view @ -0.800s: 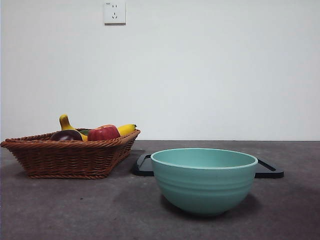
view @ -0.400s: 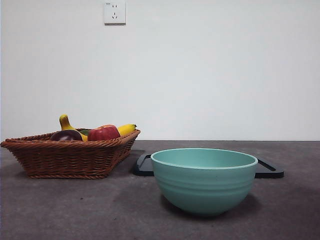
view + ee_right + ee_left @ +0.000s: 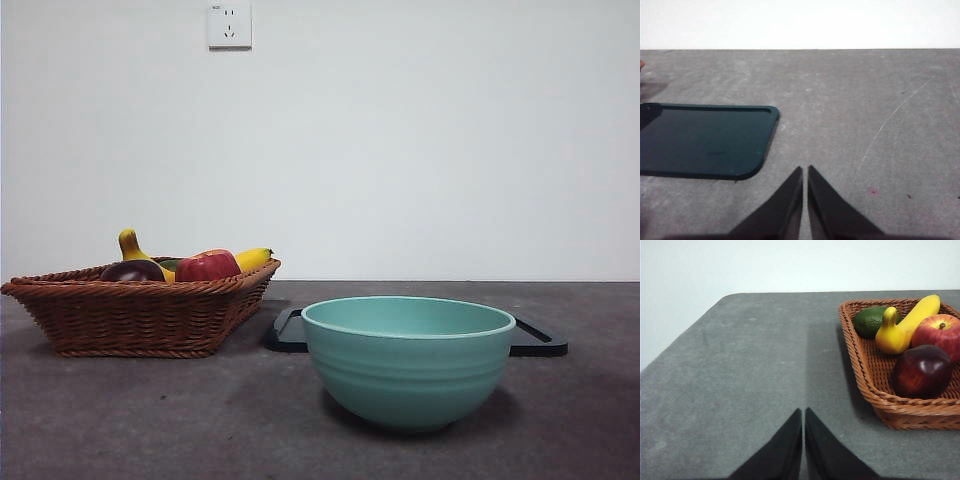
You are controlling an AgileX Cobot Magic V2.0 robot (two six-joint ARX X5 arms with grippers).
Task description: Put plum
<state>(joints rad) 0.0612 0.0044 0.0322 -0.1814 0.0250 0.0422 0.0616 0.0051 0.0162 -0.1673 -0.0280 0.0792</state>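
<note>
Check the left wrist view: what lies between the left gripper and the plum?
Bare table, then the basket's woven rim; left gripper, plum.

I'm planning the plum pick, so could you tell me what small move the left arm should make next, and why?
Probably swing the left gripper toward the basket and open it above the plum. Its jaws are shut over bare table, beside the basket, while the plum lies untouched at the basket's near edge, next to the apple. The right gripper waits by the tray, farther off.
</note>
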